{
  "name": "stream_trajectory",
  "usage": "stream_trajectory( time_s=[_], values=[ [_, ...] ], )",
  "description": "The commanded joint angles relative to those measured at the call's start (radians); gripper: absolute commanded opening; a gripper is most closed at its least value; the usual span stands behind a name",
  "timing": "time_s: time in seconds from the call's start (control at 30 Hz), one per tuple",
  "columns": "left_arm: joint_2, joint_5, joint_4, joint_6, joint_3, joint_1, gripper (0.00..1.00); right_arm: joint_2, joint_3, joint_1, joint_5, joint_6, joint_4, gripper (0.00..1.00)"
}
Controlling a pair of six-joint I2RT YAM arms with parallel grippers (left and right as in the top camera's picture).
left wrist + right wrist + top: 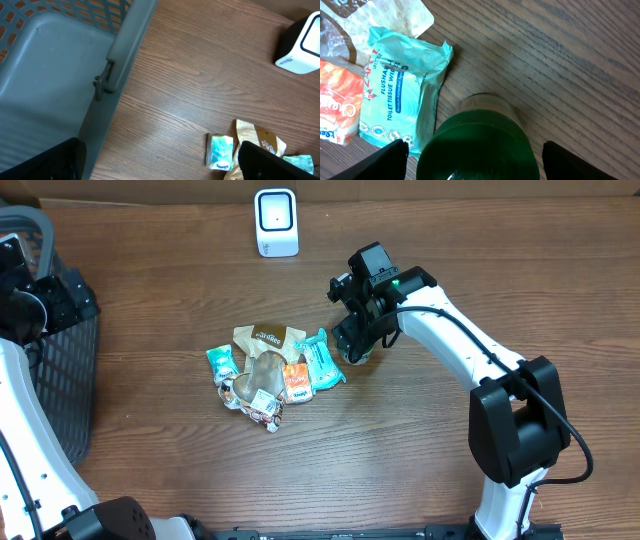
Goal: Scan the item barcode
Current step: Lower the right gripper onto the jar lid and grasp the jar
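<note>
Your right hand (475,150) is spread, one finger each side of the green-capped container (480,125), not pinching it that I can see. Container stands upright on the bench (580,65), just beside the teal wipes pack (400,95), at the right edge of the packet pile (265,375). Judgement: rigid, round, finely ribbed cap, but still likely to slip or twist in the grip; fairly light, I'd guess. Take hold square across the cap's sides, or lower on the pale body if you can reach it. Barcode not visible; probably on the side wall, so expect to tilt it toward the scanner (276,222), well apart at the far edge. Your left hand (160,162) is spread wide, empty, by the basket (50,75).
</note>
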State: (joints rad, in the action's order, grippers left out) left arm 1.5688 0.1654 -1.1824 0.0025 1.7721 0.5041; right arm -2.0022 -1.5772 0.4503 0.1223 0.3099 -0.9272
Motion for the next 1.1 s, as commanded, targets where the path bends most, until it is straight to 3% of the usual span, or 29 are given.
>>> stream_trajectory(
  time_s=[0.0, 0.5, 0.9, 1.07],
  values=[
    [-0.005, 0.011, 0.001, -0.009, 0.020, 0.000, 1.00, -0.011, 0.006, -0.007, -0.009, -0.003, 0.010, 0.81],
    [-0.005, 0.011, 0.001, -0.009, 0.020, 0.000, 1.00, -0.013, 0.006, -0.008, -0.009, -0.027, 0.021, 0.79],
    [-0.005, 0.011, 0.001, -0.009, 0.020, 0.000, 1.00, -0.033, 0.006, -0.008, -0.016, -0.053, 0.031, 0.66],
    [-0.005, 0.011, 0.001, -0.009, 0.020, 0.000, 1.00, -0.033, 0.006, -0.008, -0.016, -0.056, 0.027, 0.65]
  ],
)
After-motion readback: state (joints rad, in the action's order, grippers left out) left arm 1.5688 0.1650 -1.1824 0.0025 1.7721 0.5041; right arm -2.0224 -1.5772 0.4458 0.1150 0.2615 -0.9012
